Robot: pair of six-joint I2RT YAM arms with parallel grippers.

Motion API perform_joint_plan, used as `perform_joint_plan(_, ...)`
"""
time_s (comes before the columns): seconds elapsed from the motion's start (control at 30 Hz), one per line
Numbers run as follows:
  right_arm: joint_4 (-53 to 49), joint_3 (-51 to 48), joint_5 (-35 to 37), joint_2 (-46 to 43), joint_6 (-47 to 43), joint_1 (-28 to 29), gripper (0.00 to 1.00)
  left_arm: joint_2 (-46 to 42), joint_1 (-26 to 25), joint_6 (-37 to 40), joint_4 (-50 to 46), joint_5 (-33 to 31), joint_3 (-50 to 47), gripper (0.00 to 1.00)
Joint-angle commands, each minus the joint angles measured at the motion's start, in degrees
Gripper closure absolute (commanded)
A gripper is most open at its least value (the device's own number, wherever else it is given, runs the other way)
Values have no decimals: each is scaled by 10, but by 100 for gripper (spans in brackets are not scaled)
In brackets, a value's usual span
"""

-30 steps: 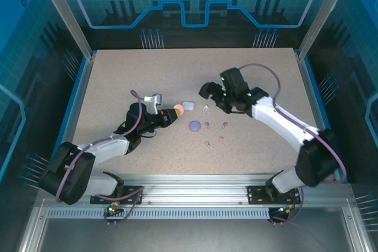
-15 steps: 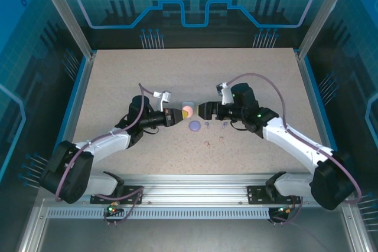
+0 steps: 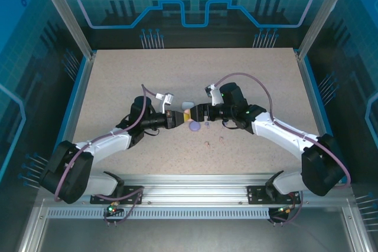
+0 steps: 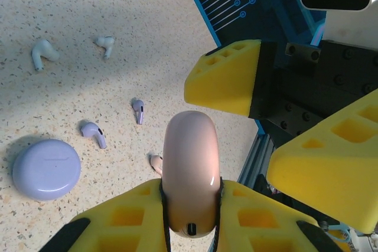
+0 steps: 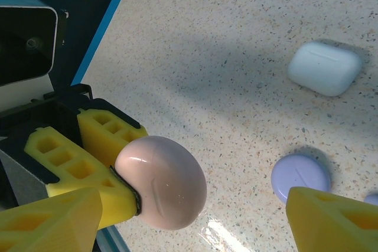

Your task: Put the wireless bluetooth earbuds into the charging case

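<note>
— What is the left gripper (image 4: pixel 190 205) doing?
— It is clamped tight on the pink case (image 4: pixel 190 163), held edge-on above the table (image 4: pixel 136 4). A small dark slot in the case's end faces the wrist camera, and the lid looks closed.
— And the right gripper (image 5: pixel 190 219)?
— Its jaws are wide apart, nose to nose with the left one. From its own wrist, the pink case sits between its yellow fingers (image 5: pixel 333 216), nearer one side — they are not closed on it.
— Where are the earbuds?
— Loose on the table. Under the left wrist, a pinkish earbud (image 4: pixel 156 163) is half hidden just behind the held case. Two purple earbuds (image 4: pixel 93 134) lie beyond it, and two white earbuds (image 4: pixel 42 52) farther off.
— Any other cases?
— A round purple case (image 4: pixel 46 168) lies flat and shut near the purple earbuds — and a white case (image 5: pixel 325 68) sits farther back, also shut. From above, both lie just beside the two grippers.
</note>
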Motion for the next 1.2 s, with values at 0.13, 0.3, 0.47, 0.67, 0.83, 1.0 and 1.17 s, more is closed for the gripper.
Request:
perform_joint_plan(0.13, 23, -19, -3, -2, -7, 3, 21, -18, -3, 14, -6, 2, 12, 100)
perform_joint_plan(0.3, 37, -60, 2, -6, 3, -9, 23, -23, -3, 13, -6, 1, 15, 100)
perform_joint_plan(0.47, 39, -74, 13, 5, 19, -34, 25, -31, -3, 11, -6, 5, 14, 100)
perform_joint_plan(0.67, 26, -67, 11, 14, 19, -52, 26, -38, -3, 11, -7, 4, 13, 100)
perform_joint_plan(0.83, 41, -80, -26, -34, 24, -57, 26, -39, -3, 11, -9, 1, 13, 100)
perform_joint_plan(1.0, 36, -60, -50, -63, 21, -47, 25, -37, -3, 12, -9, 0, 15, 100)
perform_joint_plan(1.17, 30, -36, -48, -42, 15, -26, 25, -33, -4, 11, -7, -2, 15, 100)
